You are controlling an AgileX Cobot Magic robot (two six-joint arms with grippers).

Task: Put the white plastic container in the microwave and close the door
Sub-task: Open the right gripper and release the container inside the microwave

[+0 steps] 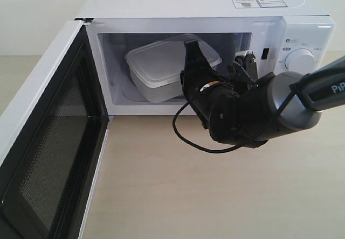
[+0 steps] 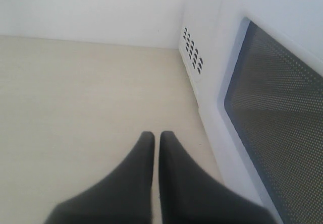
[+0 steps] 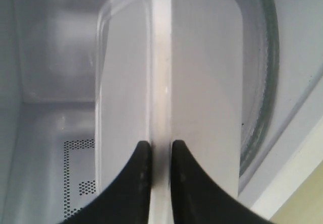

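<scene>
Found the white plastic container (image 1: 161, 69) inside the microwave (image 1: 188, 2), lid on, in the left-centre of the cavity and turned at an angle to the opening. Saw it over the glass turntable (image 3: 268, 82) in the right wrist view; couldn't tell whether it was resting there or held just above.

Noted the right gripper (image 1: 197, 50) reaching in thru the opening from the right side, w/ its two black fingers (image 3: 141, 168) clamped on the container's lid rim (image 3: 160, 82), one finger on either side & touching it. Saw a black cable (image 1: 183, 136) looping below the wrist, over the pale table (image 1: 161, 190).

Saw the door (image 1: 48, 142) swung wide open to the left, w/ the dark mesh window facing in toward the table. Spotted one round knob (image 1: 301, 61) on the right-hand panel & stickers (image 1: 257, 0) on the top.

Found the left gripper (image 2: 156, 135) outside, near the door's outer face, well apart from the container. Saw its fingers drawn together w/ only a hairline gap, gripping nothing. Made out the mesh window (image 2: 277, 118) & side vent holes (image 2: 192, 50) beside it in the left wrist view.
</scene>
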